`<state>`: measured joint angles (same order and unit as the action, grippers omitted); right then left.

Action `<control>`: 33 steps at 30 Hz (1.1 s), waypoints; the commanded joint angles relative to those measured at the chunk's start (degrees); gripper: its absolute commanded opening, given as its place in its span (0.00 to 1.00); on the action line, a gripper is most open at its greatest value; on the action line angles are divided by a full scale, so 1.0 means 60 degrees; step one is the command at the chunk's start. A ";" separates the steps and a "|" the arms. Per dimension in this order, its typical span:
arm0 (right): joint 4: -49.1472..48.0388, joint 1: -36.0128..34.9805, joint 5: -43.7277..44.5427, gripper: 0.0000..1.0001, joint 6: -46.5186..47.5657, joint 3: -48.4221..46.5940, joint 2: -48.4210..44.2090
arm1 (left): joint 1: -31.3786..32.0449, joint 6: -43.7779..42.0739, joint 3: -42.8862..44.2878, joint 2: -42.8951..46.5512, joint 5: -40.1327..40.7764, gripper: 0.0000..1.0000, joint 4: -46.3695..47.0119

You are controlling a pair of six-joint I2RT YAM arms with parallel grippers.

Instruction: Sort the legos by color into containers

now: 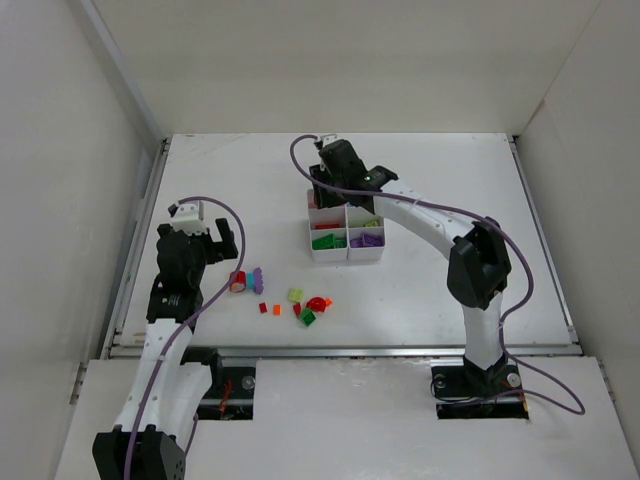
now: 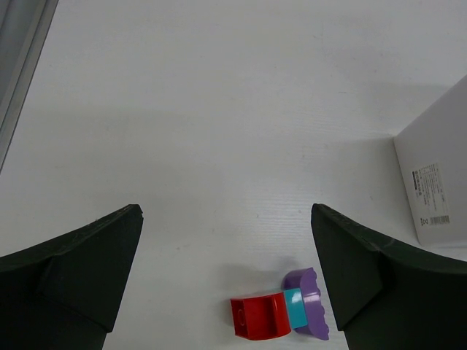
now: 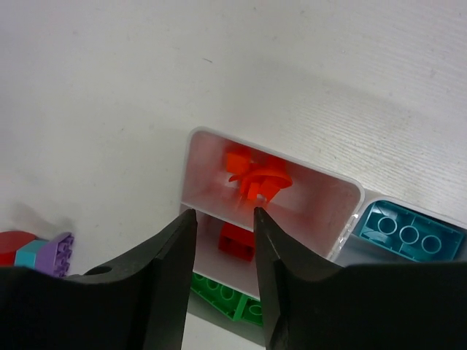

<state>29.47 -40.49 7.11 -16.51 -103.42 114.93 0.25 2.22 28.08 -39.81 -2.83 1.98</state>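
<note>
The white six-compartment tray (image 1: 347, 258) stands mid-table. My right gripper (image 1: 328, 200) hovers over its far left compartment. In the right wrist view its jaws (image 3: 224, 213) are parted with nothing between them, and an orange piece (image 3: 255, 175) lies in the compartment just past the tips. A red brick (image 3: 237, 240) lies in the cell in front, then green bricks (image 3: 222, 295); a cyan brick (image 3: 408, 233) is in the neighbouring cell. My left gripper (image 1: 200, 240) (image 2: 226, 211) is wide open above a joined red (image 2: 259, 317), cyan (image 2: 294, 308) and purple (image 2: 312, 306) cluster.
Several loose legos lie in front of the tray: a yellow-green piece (image 1: 296, 295), a red one (image 1: 317, 303), a green one (image 1: 308, 317) and small red and orange bits (image 1: 270, 309). The tray's side wall (image 2: 438, 182) shows at the right of the left wrist view.
</note>
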 commanded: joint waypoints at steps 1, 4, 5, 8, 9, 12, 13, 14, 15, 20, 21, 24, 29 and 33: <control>-0.0708 0.0054 0.0206 0.42 0.0042 0.0024 -0.0025 | -0.0042 0.0114 -0.0036 -0.0058 -0.0187 1.00 0.0476; -0.0547 0.0054 -0.0085 0.52 0.0305 -0.0152 0.0063 | -0.0042 0.0114 0.0051 -0.0059 -0.0187 1.00 0.0476; -0.0547 0.0054 -0.0276 0.55 0.0712 -0.0065 -0.0053 | -0.0042 0.0114 0.0052 -0.0059 -0.0187 1.00 0.0389; -0.1088 -0.0252 -0.0906 0.56 0.2246 0.1090 -0.0942 | -0.0042 0.0114 0.0052 -0.0059 -0.0187 1.00 0.0388; -0.1089 -0.0413 -0.1009 0.57 0.2646 0.1427 -0.1209 | -0.0042 0.0114 0.0052 -0.0059 -0.0187 1.00 0.0388; -0.0520 -0.0970 -0.1362 0.57 0.3513 0.2468 -0.1884 | -0.0042 0.0114 0.0052 -0.0059 -0.0187 1.00 0.0388; -0.0271 -0.1203 -0.1362 0.56 0.3514 0.2717 -0.2001 | -0.0042 0.0114 0.0052 -0.0059 -0.0187 1.00 0.0388; 0.0065 -0.1322 -0.1362 0.55 0.3514 0.3314 -0.2104 | -0.0042 0.0114 0.0052 -0.0059 -0.0187 1.00 0.0388; 0.0155 -0.1439 -0.1478 0.53 0.3514 0.3668 -0.2381 | -0.0042 0.0114 0.0052 -0.0059 -0.0274 1.00 0.0388; 0.0273 -0.2113 -0.1479 0.48 0.3032 0.5602 -0.3232 | -0.0042 0.0114 -0.0036 0.0029 -0.0466 1.00 0.0388; 0.0273 -0.2114 -0.1479 0.48 0.2929 0.6113 -0.3334 | -0.0042 0.0114 -0.0036 0.0029 -0.0466 1.00 0.0388; -0.0120 -0.2318 -0.1478 0.48 0.2446 0.6731 -0.3423 | -0.0042 0.0202 -0.0036 0.0029 -0.0554 1.00 0.0388; -0.0430 -0.2802 -0.1493 0.47 0.2138 0.6734 -0.2707 | -0.0042 0.0202 -0.0036 0.0321 -0.0642 1.00 0.0389; -0.0795 -0.2934 -0.1581 0.49 0.1932 0.6733 -0.2383 | -0.0042 0.0202 -0.0036 0.0526 -0.0642 1.00 0.0388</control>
<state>28.86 -57.47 -1.74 -2.92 -62.17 99.98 0.25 2.68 28.03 -38.48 -5.76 2.00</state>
